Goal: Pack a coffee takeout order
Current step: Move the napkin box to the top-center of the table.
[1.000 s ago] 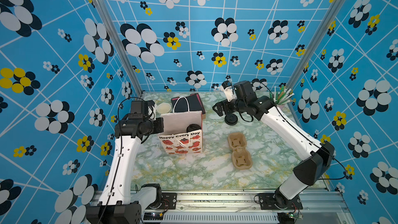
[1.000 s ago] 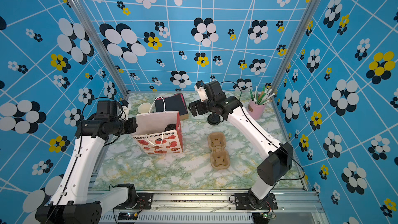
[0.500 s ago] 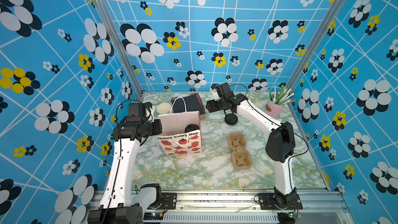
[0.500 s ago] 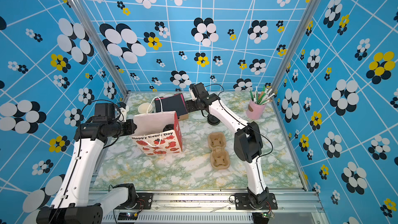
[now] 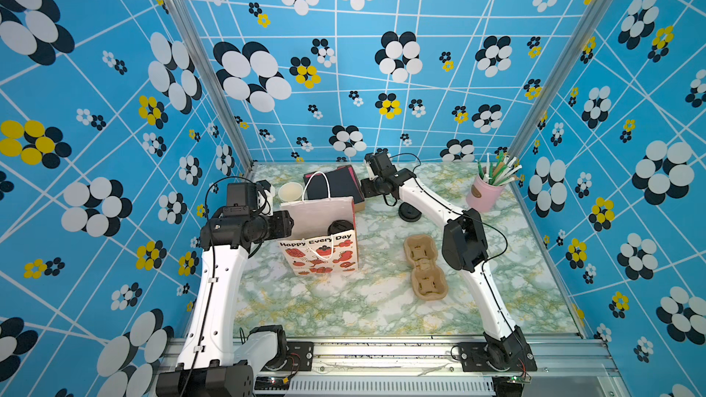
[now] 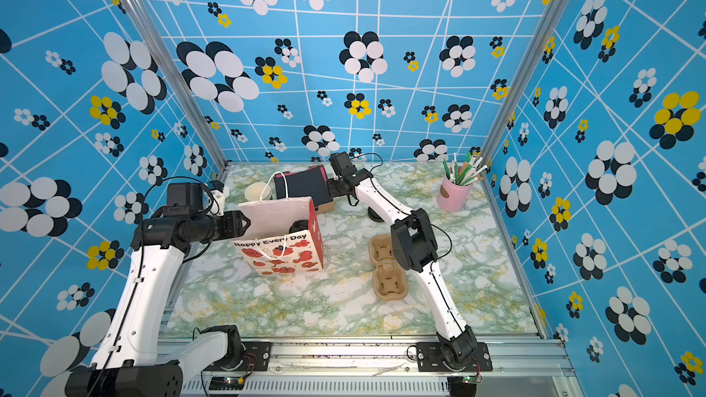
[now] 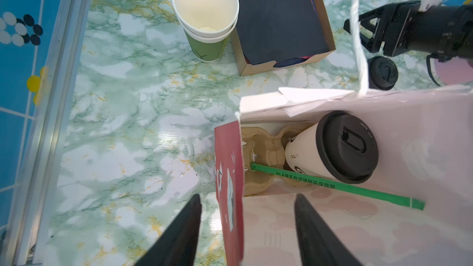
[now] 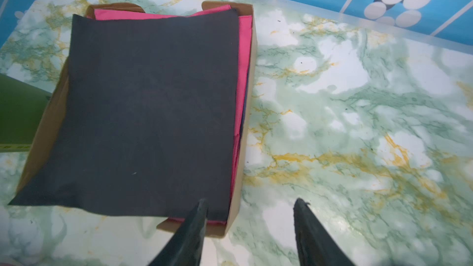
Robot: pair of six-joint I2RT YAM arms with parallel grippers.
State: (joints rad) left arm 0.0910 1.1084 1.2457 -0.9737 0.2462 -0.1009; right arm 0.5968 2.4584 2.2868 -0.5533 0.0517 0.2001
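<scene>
Nearest, the lidded white cup [image 7: 304, 154] is seen inside the paper bag [image 7: 229, 154], with the left gripper [image 7: 247, 197] at its side wall, jaws apart, empty. Farther back, the black napkin [image 8: 151, 111] is laid flat in the cardboard box [image 8: 217, 230], just ahead of the right gripper [image 8: 250, 202], judged the nearer arm. That gripper is likewise apart and empty, with 1 tip over the napkin's near edge.

Blue flowered walls [image 5: 344, 70], green marble tabletop [image 5: 344, 311]

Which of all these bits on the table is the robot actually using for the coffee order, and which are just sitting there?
Part of the job: white cup wearing its black lid, inside the paper bag; black napkin atop the box, not yet packed.
Just lying about: green cups, pink napkins, spare lid, cardboard carrier, pink straw pot.
</scene>
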